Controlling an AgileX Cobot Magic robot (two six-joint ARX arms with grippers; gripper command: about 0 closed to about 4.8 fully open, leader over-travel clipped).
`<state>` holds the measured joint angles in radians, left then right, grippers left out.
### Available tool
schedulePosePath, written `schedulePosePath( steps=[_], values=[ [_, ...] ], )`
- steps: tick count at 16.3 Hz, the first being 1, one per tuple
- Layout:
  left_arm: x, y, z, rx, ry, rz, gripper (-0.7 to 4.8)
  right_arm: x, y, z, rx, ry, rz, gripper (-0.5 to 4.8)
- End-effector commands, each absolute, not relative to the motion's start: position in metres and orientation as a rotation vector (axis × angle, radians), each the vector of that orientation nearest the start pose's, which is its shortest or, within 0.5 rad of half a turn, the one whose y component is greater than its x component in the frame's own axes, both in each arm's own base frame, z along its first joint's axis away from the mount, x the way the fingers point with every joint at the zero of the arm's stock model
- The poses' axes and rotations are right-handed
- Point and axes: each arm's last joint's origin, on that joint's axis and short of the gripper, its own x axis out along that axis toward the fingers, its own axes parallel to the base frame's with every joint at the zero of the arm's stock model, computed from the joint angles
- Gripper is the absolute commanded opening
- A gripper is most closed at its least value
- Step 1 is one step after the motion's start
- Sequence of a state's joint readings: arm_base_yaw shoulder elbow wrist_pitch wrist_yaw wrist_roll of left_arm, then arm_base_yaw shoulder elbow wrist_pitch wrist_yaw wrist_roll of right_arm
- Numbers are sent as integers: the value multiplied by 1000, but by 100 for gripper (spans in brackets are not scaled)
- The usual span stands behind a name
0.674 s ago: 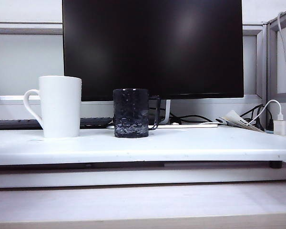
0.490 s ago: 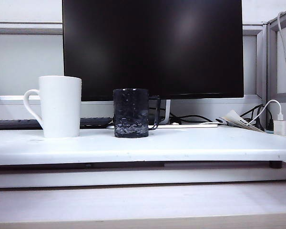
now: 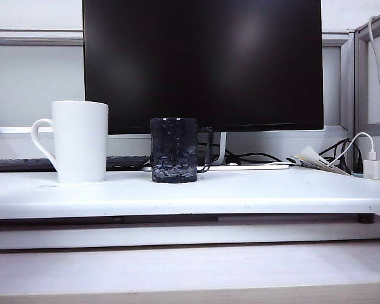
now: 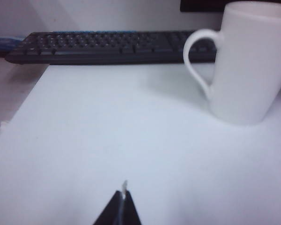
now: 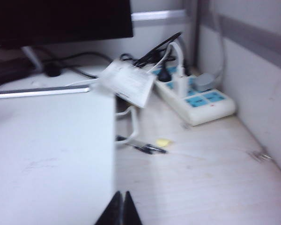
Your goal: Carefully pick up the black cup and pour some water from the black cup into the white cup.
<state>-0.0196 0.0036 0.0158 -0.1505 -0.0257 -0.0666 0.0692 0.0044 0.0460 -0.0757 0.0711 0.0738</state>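
Nearest my wrist cameras, I see the left gripper with its dark fingertips pressed together over the bare white board, holding nothing; the right gripper is likewise pinched together, empty, at the board's right edge above the pale wooden desk. Farther on, the tall plain white ceramic cup stands upright on the board, handle to the left. Just beside it on its right, apart, stands the short dark bumpy black cup. Behind both sit a black keyboard and a large dark monitor.
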Motion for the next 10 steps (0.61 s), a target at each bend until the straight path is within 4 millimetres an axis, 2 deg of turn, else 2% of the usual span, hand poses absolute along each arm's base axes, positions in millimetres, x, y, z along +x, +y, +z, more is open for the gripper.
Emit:
schedulePosePath(
  steps=[1, 2, 4, 5, 7, 10],
  values=[
    [89, -1, 194, -178, -4, -6, 443, 75, 4, 240, 89, -202, 36, 341],
    [85, -1, 209, -182, -52, -10, 479, 66, 3, 260, 95, -266, 12, 370],
    [72, -2, 244, -191, -158, -66, 479, 49, 1, 305, 71, -372, 5, 378],
    [65, -3, 262, -185, -212, -114, 479, 49, 2, 323, 38, -393, 9, 378],
    [61, -5, 290, -172, -266, -187, 479, 59, 5, 361, -31, -408, 85, 378],
    [77, -10, 321, -154, -201, -354, 479, 91, 12, 402, -33, -355, 253, 378]
  ],
)
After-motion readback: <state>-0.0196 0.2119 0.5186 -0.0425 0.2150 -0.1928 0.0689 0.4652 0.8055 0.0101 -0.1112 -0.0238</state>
